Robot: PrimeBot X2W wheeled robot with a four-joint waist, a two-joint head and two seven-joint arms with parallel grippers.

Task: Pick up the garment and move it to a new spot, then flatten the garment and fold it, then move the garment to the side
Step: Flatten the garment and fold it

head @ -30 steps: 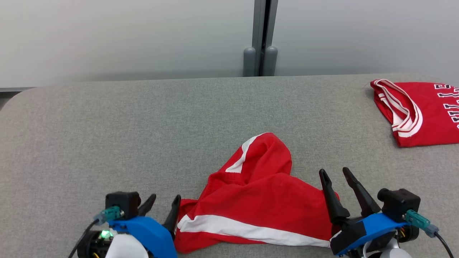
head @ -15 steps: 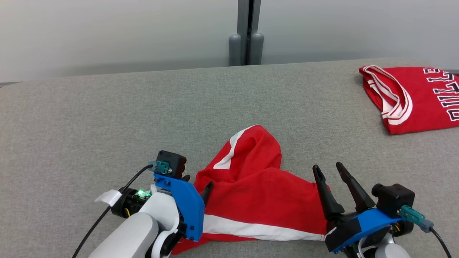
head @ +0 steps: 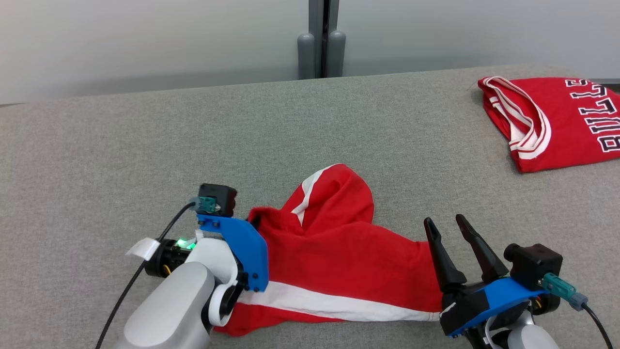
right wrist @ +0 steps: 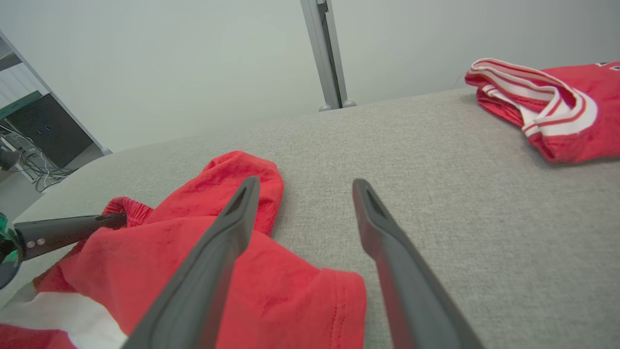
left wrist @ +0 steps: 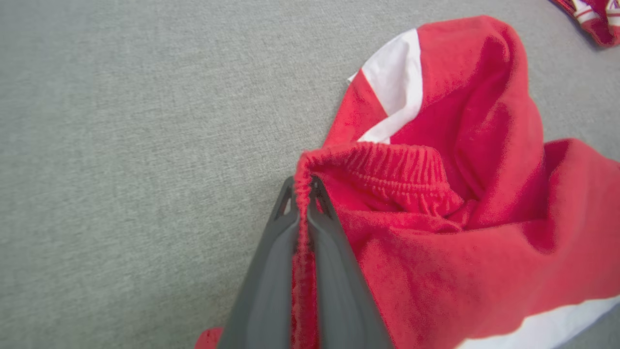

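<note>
- The red shorts (head: 339,261) with white stripes lie crumpled on the near middle of the table, between the two grippers; one leg is bunched up into a hump toward the far side.
- The elastic waistband (left wrist: 387,160) stands up in a ridge at the left end of the shorts.
- The left gripper (left wrist: 301,186) is pinched tight on the corner of that waistband, with the red cloth squeezed between its two fingers.
- The right gripper (head: 444,222) is spread wide and holds nothing; it sits at the right edge of the shorts, one finger over the hem and the other over bare table. Whether it touches the cloth I cannot tell.
- A red shirt (head: 557,121) with white trim and dark lettering lies folded at the far right, well apart from the shorts.
- The table (head: 145,145) is covered in grey fabric.
- Behind it stands a pale wall with a grey post (head: 319,39).
</note>
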